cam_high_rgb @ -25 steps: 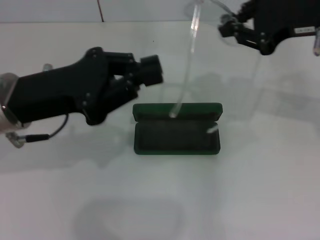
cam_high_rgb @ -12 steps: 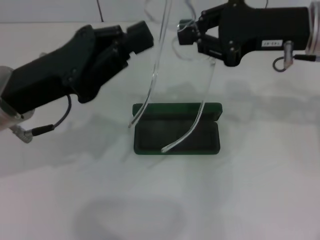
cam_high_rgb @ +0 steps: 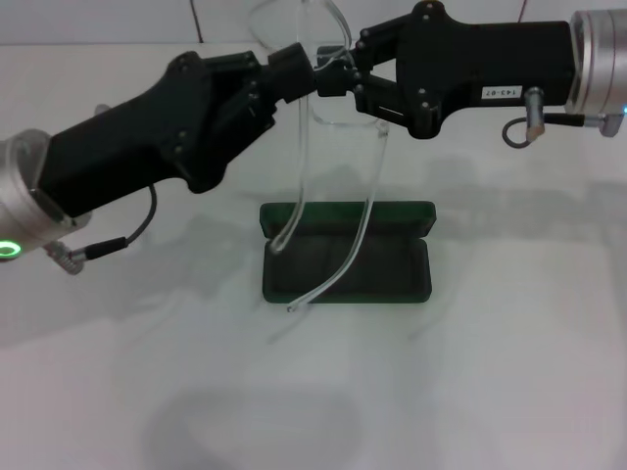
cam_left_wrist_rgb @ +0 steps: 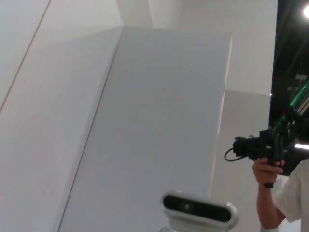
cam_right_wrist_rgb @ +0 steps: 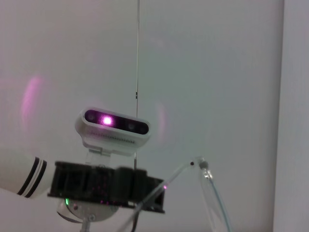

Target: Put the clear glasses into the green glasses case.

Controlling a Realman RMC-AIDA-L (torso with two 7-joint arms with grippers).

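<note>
White tabletop (cam_high_rgb: 509, 372), green glasses case (cam_high_rgb: 347, 269) lying open mid-table with bare surface on every side. Right gripper (cam_high_rgb: 331, 80) pinches the clear glasses (cam_high_rgb: 333, 147) high above it, temple arms dangling toward the case. Left gripper (cam_high_rgb: 294, 76) meets the frame; finger spread unclear.

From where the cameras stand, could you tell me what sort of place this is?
Probably a robot lab or recording studio. A bare white table holds only the open green glasses case, plain white panels enclose the space, and a person films with a handheld camera.
</note>
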